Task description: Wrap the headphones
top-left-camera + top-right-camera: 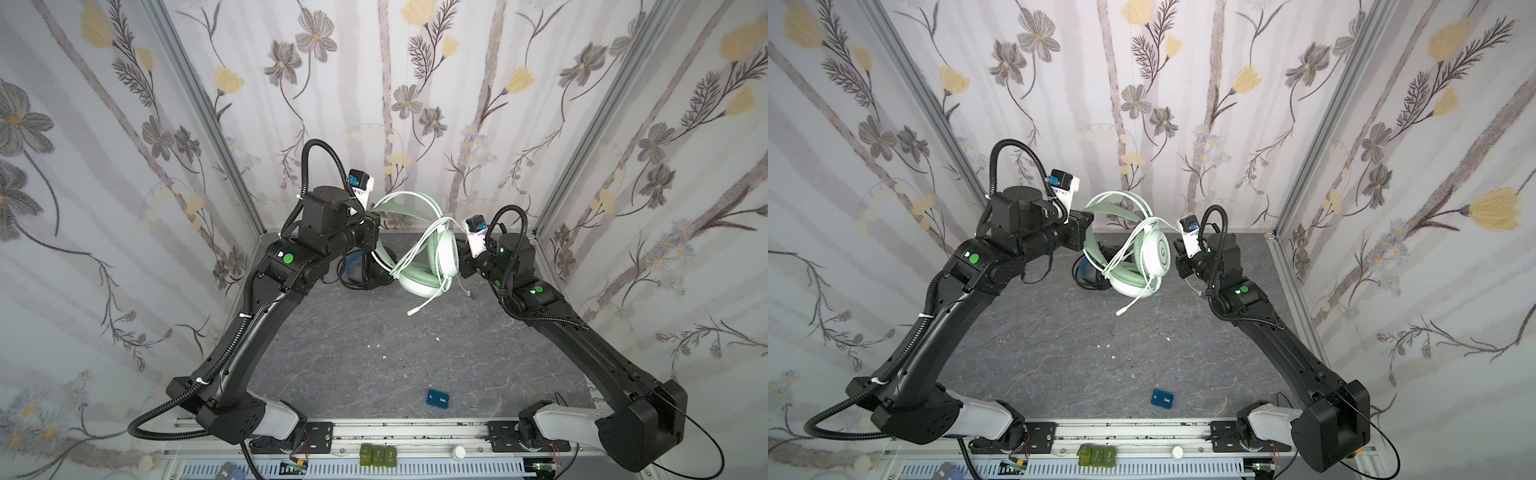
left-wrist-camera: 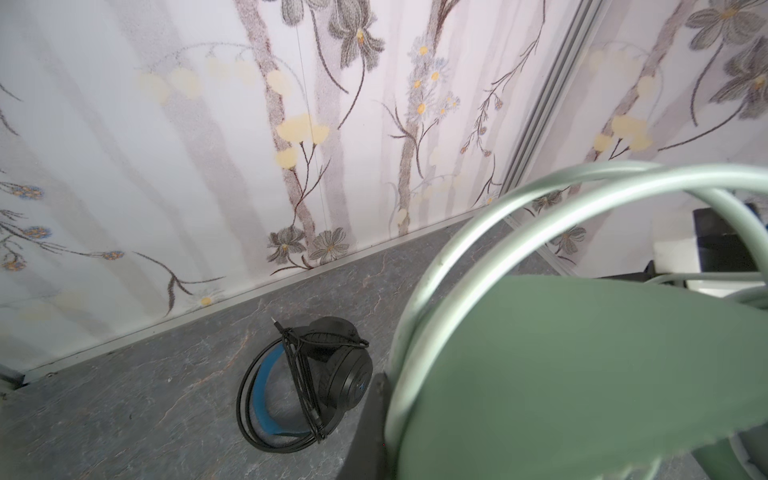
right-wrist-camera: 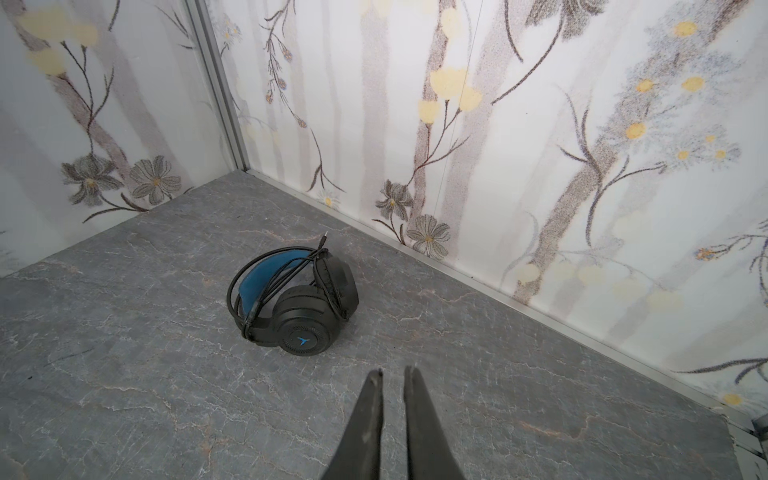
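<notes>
Nearest us, a small blue box (image 1: 438, 400) lies on the grey table (image 1: 353, 332). Further in, our right gripper (image 3: 392, 370) hangs with jaws slightly apart and empty, just beside the mint-green headset (image 1: 432, 257). Our left gripper (image 1: 373, 237) clamps that headset by its headband, the pale cable (image 1: 409, 257) looped around it. Behind, the black headset (image 3: 295, 307) rests on the table.

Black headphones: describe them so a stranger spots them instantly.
On the grey table, near the back wall, lies the black headset. Unlike the mint-green headset raised nearby, it has a blue inner headband and black cable wrapped around.
</notes>
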### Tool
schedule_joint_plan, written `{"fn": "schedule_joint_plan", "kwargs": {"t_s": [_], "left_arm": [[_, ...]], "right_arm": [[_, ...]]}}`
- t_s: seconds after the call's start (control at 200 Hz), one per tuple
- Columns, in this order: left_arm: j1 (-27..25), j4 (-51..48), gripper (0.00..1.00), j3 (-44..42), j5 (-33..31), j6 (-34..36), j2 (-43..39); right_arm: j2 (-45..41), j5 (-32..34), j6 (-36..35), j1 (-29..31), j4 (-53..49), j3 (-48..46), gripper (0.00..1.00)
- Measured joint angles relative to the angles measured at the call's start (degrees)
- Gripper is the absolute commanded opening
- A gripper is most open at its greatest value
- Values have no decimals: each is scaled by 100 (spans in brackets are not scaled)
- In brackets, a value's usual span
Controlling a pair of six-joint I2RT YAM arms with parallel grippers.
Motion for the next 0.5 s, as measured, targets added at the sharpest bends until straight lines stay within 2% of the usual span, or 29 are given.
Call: {"fn": "schedule_joint_plan", "kwargs": {"t_s": [0.11,0.5], "left_arm": [[0,-11,0,210,85,-101,81],[4,-28,0,758,245,-260,271]], "right_arm": [[-20,-175,140,-90,315,-256,15],[94,-1272,474,-234,1180,-802,34]]}}
